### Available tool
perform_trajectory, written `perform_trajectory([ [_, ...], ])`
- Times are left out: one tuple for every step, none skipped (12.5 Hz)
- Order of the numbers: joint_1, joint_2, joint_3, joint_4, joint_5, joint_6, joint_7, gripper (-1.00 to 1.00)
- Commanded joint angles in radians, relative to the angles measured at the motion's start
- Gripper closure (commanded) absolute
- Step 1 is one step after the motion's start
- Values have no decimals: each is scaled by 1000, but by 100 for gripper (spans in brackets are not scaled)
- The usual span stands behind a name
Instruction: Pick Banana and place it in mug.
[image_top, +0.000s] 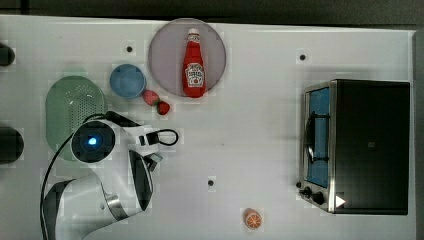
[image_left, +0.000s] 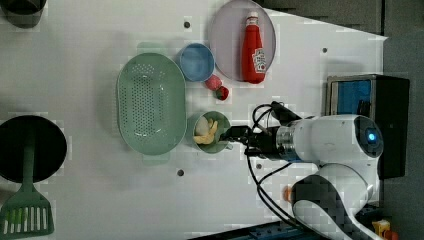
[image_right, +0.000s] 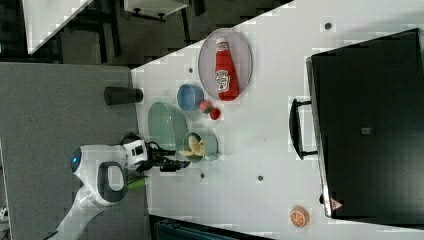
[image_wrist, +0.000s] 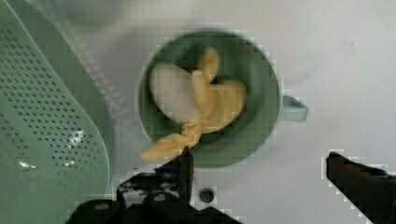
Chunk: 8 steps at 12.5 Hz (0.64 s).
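Gripper (image_wrist: 259, 161) spread wide beside mug (image_wrist: 261, 135) rim, banana (image_wrist: 205, 107) inside

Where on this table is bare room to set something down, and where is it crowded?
Free: the wide stretch between the plate with the ketchup bottle and the toaster oven, down to the orange slice. Crowded: around the basket, blue cup, strawberries and mug.

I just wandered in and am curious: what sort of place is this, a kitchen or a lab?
Probably a robot lab staged as a play kitchen: a white robot arm works over a white table set with a toaster oven, a ketchup bottle and a mug holding a banana.
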Motion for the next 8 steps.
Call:
perform_trajectory([
  [-29, -97, -82, 46, 7, -17, 36, -100],
  [-36, -122, -123, 63, 7, -36, 36, -100],
  [-45, -150, -168, 83, 7, -65, 34, -100],
  [-54, -178, -216, 108, 5, -99, 34, -100],
  [-62, -205, -265, 138, -4, -144, 25, -100],
  [-68, -233, -312, 170, -17, -195, 3, -100],
  [-71, -258, -354, 207, -25, -252, -24, -100],
  [-73, -280, -391, 247, -25, -330, -29, -100],
])
